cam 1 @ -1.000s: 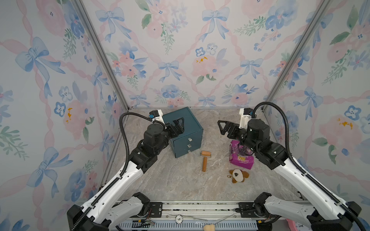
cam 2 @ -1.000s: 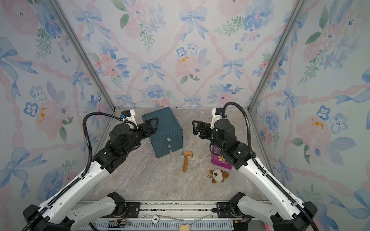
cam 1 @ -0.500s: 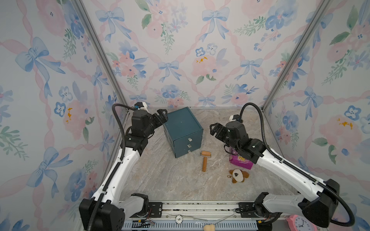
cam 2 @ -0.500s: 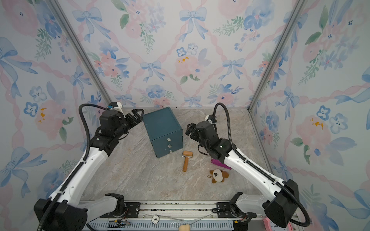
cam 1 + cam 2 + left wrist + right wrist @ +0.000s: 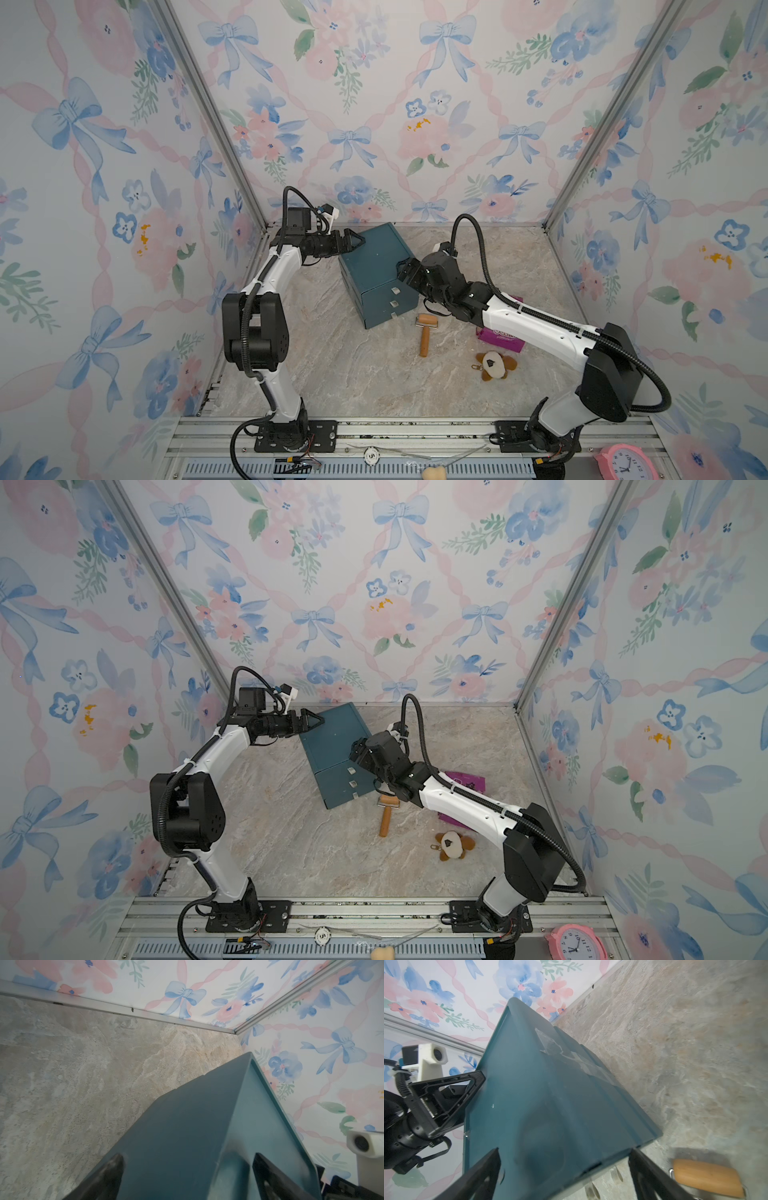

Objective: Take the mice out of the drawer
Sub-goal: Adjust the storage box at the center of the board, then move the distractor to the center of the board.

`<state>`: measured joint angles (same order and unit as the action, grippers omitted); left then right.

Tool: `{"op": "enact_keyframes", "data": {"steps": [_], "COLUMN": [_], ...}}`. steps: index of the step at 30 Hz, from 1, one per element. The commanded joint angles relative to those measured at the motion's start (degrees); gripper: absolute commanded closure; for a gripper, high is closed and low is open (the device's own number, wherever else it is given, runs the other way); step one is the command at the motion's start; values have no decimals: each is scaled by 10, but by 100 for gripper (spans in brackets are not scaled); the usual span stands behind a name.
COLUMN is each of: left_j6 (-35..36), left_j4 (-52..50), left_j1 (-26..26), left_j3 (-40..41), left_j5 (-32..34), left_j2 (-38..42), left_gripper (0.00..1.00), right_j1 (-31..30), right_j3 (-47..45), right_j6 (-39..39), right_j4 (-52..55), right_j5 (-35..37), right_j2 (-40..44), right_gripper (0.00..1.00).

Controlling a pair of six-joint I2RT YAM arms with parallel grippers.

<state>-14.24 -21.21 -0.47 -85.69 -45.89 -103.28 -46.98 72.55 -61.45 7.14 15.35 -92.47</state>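
A teal drawer cabinet (image 5: 374, 266) (image 5: 334, 737) stands at the back middle of the table. Its drawers are shut, with clear handles (image 5: 394, 304) on the front, so the mice are hidden. My left gripper (image 5: 358, 241) (image 5: 316, 721) is at the cabinet's rear left top corner. It is open, and its fingers straddle that corner (image 5: 188, 1158) without closing on it. My right gripper (image 5: 404, 270) (image 5: 355, 752) hangs open at the cabinet's right top edge near the front. The cabinet (image 5: 539, 1084) fills the space between its spread fingers (image 5: 564, 1151).
A wooden-handled roller (image 5: 424, 334) (image 5: 706, 1176) lies just in front of the cabinet. A purple packet (image 5: 503, 336) lies under the right arm, with a brown-and-white plush keychain (image 5: 494, 365) in front of it. A pink clock (image 5: 622, 463) sits at the front right rail.
Both arms have swung inward. The left gripper went from the cabinet's left edge to its rear left corner. The right gripper came in to the cabinet's right top edge.
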Motion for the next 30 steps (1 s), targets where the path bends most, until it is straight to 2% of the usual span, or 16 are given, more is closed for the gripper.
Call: {"op": "enact_keyframes", "data": {"steps": [1, 3, 7, 10, 13, 15, 20, 24, 26, 30], "left_j6": [50, 46, 8, -13, -14, -12, 1, 5, 5, 5], "left_j4": [-60, -66, -82, -86, -86, -88, -88, -88, -88, -88], "left_j1": [-5, -5, 0, 7, 11, 16, 27, 52, 57, 57], "left_j3": [33, 83, 165, 212, 217, 202, 151, 107, 88, 59], "left_j5": [-76, -69, 14, 67, 111, 116, 140, 171, 192, 206], "left_j2": [68, 118, 217, 272, 281, 268, 259, 266, 266, 258], "left_gripper": [2, 2, 2, 2, 2, 2, 2, 2, 2, 2], "right_j1": [-1, -2, -12, -19, -20, -17, -15, -16, -35, -107], "right_j3": [65, 119, 212, 248, 215, 174, 43, -63, -116, -98], "right_j6": [27, 53, 81, 100, 118, 123, 174, 172, 160, 172], "right_j4": [-54, -46, -28, 24, 57, 74, 175, 224, 206, 307], "right_j5": [-55, -97, -170, -163, -125, -100, -36, -57, -64, 60], "right_j2": [-53, -95, -164, -182, -148, -111, 27, 102, 118, 56], "right_gripper": [4, 4, 4, 4, 4, 4, 4, 4, 4, 4]}}
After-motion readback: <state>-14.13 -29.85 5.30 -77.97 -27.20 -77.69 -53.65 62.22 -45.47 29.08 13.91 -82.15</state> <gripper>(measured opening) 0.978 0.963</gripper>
